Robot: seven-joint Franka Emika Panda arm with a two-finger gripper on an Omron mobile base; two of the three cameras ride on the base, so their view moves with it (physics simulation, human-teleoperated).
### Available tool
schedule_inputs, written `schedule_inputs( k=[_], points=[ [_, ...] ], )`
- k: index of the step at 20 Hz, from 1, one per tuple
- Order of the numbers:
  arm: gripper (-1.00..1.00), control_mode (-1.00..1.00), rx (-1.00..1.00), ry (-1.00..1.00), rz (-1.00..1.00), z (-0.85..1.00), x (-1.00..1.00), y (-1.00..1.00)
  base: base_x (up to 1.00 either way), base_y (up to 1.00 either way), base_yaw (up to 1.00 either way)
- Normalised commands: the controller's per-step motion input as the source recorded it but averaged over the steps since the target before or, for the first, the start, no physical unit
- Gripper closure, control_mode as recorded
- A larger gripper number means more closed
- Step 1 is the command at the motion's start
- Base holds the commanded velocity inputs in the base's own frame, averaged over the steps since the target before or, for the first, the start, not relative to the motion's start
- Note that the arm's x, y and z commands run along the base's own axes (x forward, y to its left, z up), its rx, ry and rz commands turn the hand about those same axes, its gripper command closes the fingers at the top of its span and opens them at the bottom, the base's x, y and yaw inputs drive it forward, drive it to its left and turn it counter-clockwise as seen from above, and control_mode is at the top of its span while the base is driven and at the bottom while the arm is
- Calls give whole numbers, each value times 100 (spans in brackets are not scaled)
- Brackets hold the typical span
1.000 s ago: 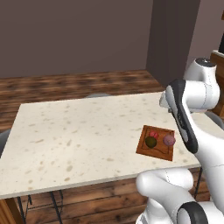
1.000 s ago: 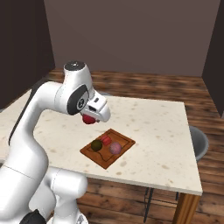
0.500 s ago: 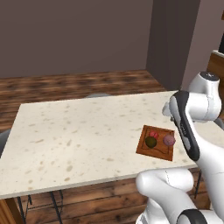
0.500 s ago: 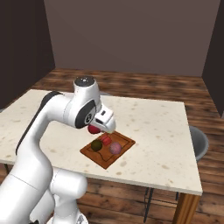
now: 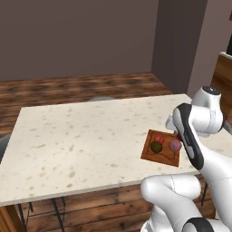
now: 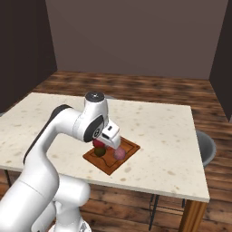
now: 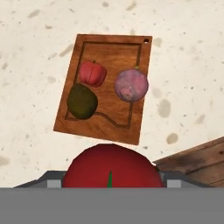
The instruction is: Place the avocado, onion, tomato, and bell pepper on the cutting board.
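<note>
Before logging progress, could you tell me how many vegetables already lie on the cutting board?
3: the bell pepper, the avocado and the onion lie on the cutting board. The tomato is still in the gripper, above the table.

Most of the table [image 5: 81, 136] is wide open, tons of room over the whole left and middle stretch of the top. The crowded bit is the cutting board [image 7: 109, 52] near the front right edge. On it, the bell pepper [image 7: 92, 73] and avocado [image 7: 82, 101] sit touching along one long side, and the onion [image 7: 131, 85] is just beside them toward the other. The strip by the board's hole corner is bare wood, and so is the near short edge. The tomato [image 7: 111, 168] hangs right above that near edge, blocking a straight drop there.
</note>
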Motion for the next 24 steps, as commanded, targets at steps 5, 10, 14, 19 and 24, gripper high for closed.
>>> schedule_inputs(
  k=[5,10,14,19,24],
  points=[
    [100,-100,0,1,0,-46,16,0,0,0,0],
    [100,-100,0,0,0,-41,10,0,0,0,0],
    [100,-100,0,0,0,-39,12,0,0,0,0],
    [100,-100,0,0,0,-27,14,0,0,0,0],
    [100,-100,0,0,0,-24,21,0,0,0,0]
  ],
)
